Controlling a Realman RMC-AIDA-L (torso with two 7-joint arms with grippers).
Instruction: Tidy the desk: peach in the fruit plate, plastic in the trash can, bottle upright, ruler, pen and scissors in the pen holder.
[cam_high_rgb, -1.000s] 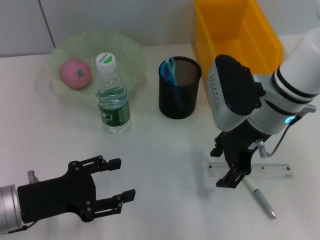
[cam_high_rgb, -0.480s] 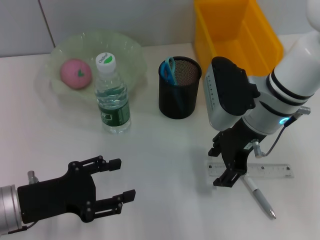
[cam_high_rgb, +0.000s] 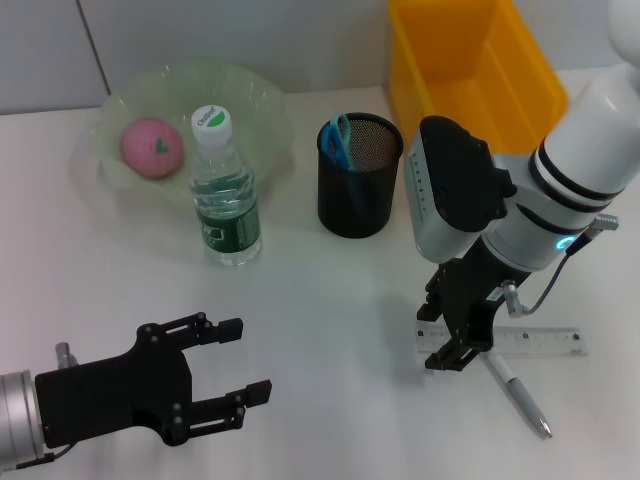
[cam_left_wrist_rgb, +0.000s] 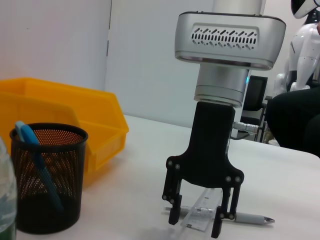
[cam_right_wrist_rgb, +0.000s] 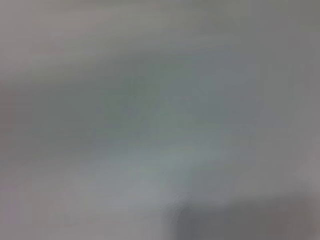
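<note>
My right gripper points down at the table, open, its fingers on either side of the left end of the clear ruler. The left wrist view shows the same gripper low over the ruler, with the pen lying just behind. In the head view the pen lies partly under the ruler. Blue scissors stand in the black mesh pen holder. The bottle stands upright. The peach rests in the green fruit plate. My left gripper hangs open at the near left. Some plastic is in view.
A yellow bin stands at the back right, just behind the right arm. The pen holder and the yellow bin also show in the left wrist view. The right wrist view shows only a grey blur.
My right gripper has barely moved, still over the ruler's left end. The left arm and the other objects have not moved.
</note>
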